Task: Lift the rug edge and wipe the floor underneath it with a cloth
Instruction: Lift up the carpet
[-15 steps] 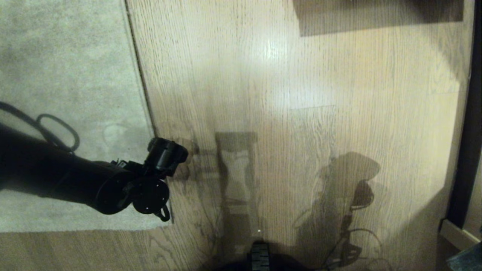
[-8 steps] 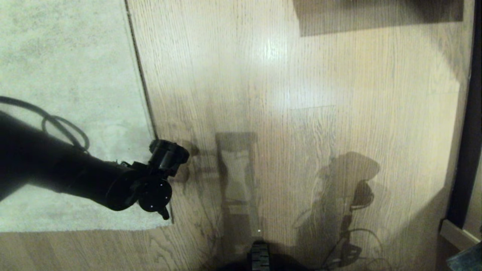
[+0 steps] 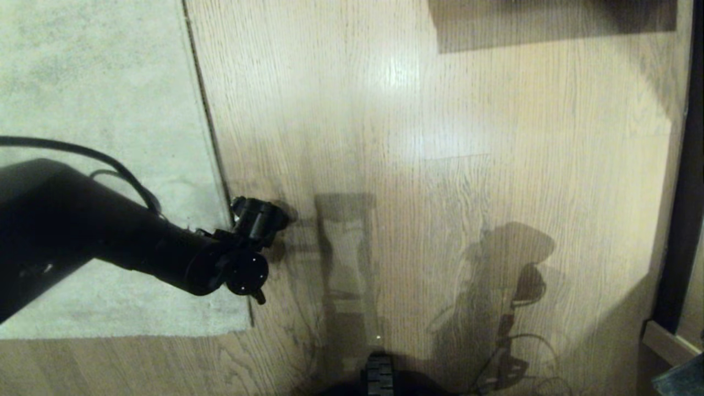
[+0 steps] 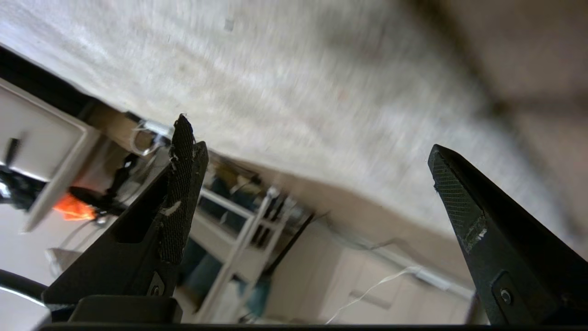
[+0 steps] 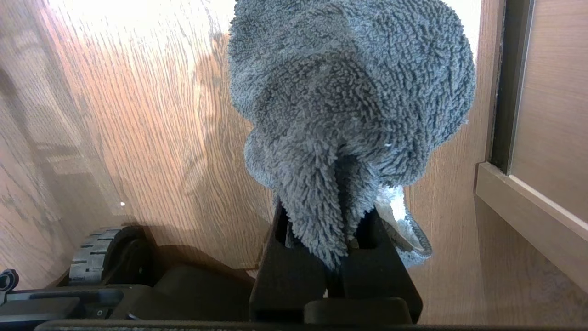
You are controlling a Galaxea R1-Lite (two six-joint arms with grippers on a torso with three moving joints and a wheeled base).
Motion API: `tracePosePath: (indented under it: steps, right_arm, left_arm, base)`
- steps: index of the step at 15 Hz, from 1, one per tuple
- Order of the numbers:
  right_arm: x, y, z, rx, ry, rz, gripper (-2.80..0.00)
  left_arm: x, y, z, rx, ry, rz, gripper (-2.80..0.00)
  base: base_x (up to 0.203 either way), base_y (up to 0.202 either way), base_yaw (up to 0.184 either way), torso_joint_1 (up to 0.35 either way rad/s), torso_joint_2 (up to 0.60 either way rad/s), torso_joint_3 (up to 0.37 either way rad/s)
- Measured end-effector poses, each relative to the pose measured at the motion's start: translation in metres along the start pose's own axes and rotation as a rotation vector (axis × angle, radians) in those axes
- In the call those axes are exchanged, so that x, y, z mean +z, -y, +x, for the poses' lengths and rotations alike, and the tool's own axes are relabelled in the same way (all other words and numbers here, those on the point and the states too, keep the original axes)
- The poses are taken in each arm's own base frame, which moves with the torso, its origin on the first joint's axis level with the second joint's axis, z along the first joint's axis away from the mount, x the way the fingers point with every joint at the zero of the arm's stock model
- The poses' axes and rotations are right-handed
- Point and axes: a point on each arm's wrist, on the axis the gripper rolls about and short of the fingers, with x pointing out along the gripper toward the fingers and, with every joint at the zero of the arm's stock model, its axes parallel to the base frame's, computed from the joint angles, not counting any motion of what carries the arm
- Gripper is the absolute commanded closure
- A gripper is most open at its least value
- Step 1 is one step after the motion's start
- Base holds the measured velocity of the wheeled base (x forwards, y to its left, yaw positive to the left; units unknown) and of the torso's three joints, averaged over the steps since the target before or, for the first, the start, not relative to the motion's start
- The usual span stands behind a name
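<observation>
Left hand (image 3: pixel 258 223) now further right, over rug edge (image 3: pixel 212 148).

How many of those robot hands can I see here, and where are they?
2. The left hand, open and empty, is down at the rug edge. The right hand shows only in its own wrist view, shut on the cloth above the floor.
</observation>
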Motion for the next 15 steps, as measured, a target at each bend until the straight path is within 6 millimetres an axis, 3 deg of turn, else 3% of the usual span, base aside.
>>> tracePosePath:
  steps: [15]
  right_arm:
    - [0.000,0.000,0.000,0.000,0.000,0.000,0.00]
  left_arm:
    - [0.007,0.019,0.015,0.027,0.026,-0.063,-2.80]
  base:
    - [0.000,0.000,0.000,0.000,0.00,0.000]
